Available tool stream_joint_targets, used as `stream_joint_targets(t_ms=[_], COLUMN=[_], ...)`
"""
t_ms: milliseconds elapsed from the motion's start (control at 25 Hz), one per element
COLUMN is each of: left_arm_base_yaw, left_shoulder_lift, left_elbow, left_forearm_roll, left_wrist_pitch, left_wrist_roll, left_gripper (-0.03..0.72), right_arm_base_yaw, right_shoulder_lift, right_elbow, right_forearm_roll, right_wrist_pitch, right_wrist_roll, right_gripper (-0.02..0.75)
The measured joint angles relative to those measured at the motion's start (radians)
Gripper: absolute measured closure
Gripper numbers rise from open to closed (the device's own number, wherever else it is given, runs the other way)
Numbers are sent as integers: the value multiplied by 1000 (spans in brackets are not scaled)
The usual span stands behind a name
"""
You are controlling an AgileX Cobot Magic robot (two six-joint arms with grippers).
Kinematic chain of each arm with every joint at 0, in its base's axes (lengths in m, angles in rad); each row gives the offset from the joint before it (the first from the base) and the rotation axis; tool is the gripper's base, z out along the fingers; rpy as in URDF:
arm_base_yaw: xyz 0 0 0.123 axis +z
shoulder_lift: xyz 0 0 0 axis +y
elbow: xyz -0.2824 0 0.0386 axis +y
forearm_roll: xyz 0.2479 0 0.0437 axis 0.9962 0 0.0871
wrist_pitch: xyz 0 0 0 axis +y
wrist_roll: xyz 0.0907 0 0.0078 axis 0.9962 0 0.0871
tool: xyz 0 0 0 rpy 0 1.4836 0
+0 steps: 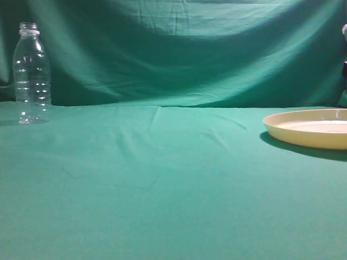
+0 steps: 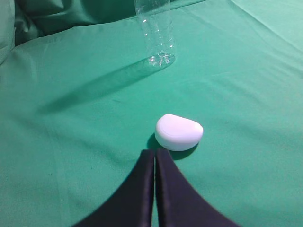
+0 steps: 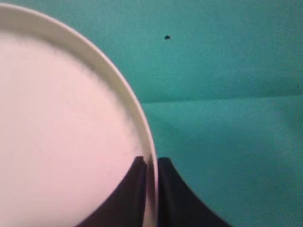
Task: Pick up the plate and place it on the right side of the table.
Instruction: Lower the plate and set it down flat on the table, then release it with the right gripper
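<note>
The cream-yellow plate [image 1: 312, 128] is at the far right of the teal table [image 1: 162, 184], cut off by the frame edge, with a dark shadow under its near rim. In the right wrist view the plate [image 3: 61, 123] fills the left half. My right gripper [image 3: 150, 161] is shut on its raised rim, one finger inside and one outside. I cannot tell whether the plate rests on the cloth or hangs just above it. My left gripper [image 2: 155, 152] is shut and empty, low over the cloth. Neither gripper's fingers show in the exterior view.
A clear plastic bottle [image 1: 31, 76] stands upright at the far left, also in the left wrist view [image 2: 155, 33]. A small white rounded object [image 2: 178, 132] lies just ahead of my left fingertips. The darker green backdrop cloth [image 1: 179, 49] hangs behind the table.
</note>
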State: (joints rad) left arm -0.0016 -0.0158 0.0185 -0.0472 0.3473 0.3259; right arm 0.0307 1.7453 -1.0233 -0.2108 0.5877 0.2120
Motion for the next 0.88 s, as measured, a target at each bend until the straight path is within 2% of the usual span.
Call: stream_joint_targets(t_ms=[40, 120, 280, 400, 520, 680, 840, 880], left_arm_base_yaw=[0, 0, 0, 0, 0, 0, 0, 0], left_shoulder_lift=[0, 0, 0, 0, 0, 0, 0, 0], left_elbow=[0, 0, 0, 0, 0, 0, 0, 0], left_forearm_roll=[0, 0, 0, 0, 0, 0, 0, 0], left_wrist_pitch=[0, 0, 0, 0, 0, 0, 0, 0], left_wrist_roll=[0, 0, 0, 0, 0, 0, 0, 0], left_gripper=[688, 688, 688, 688, 688, 688, 688, 688], right_arm_base_yaw=[-2, -2, -2, -2, -2, -2, -2, -2], right_shoulder_lift=[14, 29, 27, 8, -40, -157, -312, -354], right_elbow=[0, 0, -7, -47, -104, -127, -127, -128], right_forearm_roll=[0, 0, 0, 11, 53, 111, 128, 131], right_wrist_pitch=[-5, -8, 5, 68, 156, 230, 314, 334], right_wrist_roll=[0, 0, 0, 0, 0, -7, -12, -13], right_gripper=[703, 691, 501, 330, 226, 242, 594, 645])
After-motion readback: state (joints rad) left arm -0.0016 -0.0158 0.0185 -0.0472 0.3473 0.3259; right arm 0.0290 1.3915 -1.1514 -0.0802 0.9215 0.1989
